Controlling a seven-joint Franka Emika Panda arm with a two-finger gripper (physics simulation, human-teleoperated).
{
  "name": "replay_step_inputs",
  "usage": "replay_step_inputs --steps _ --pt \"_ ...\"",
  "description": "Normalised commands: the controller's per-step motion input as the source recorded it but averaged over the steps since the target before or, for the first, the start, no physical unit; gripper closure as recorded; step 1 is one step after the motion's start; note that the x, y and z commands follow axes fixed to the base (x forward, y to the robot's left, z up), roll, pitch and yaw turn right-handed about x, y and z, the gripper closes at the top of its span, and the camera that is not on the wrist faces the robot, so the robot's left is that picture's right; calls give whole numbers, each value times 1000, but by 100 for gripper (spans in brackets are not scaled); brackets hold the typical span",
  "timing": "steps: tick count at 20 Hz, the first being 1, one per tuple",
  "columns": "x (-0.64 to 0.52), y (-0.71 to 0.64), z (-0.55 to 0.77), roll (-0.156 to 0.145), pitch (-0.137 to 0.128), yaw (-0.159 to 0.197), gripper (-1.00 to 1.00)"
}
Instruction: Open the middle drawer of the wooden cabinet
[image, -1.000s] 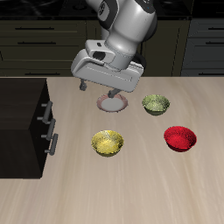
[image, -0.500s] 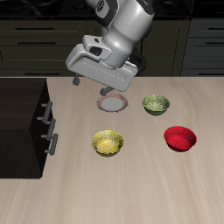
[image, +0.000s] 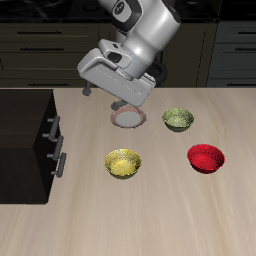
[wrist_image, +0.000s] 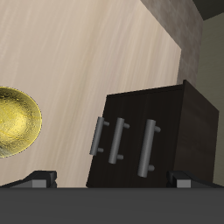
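Note:
The wooden cabinet (image: 22, 120) is a near-black box at the table's side edge, with three grey bar handles showing in the exterior view. The centre handle (image: 60, 160) belongs to the middle drawer (image: 50, 168), which is shut. My gripper (image: 107, 98) hangs open and empty above the table, well apart from the cabinet and farther back than its handles. In the wrist view the cabinet (wrist_image: 175, 114) shows three handles. The middle drawer's handle (wrist_image: 116, 140) is the centre one. My gripper (wrist_image: 109, 181) has its fingertips (wrist_image: 39, 179) spread wide.
A white plate (image: 130, 117) sits just below my gripper. A green bowl (image: 178, 119), a red bowl (image: 206, 157) and a yellow bowl (image: 123, 162) stand on the table; the yellow bowl (wrist_image: 13, 122) also shows in the wrist view. Dark kitchen cupboards (image: 40, 40) run along the back.
My gripper has risen a little and shifted slightly toward the cabinet's side. The drawers and bowls have not moved.

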Motion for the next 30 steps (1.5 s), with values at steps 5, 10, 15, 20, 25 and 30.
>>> replay_step_inputs --steps 5,10,15,20,25,30 --pt "28 -8 -81 -17 5 23 -100" --pt "19 -19 -198 -24 16 4 -100" --pt "-14 49 -268 24 14 6 -100" --pt "-65 48 -226 5 7 12 -100" --pt "-63 -91 -281 -23 42 -9 -100" --pt "-28 -133 -164 -31 25 -6 -100"
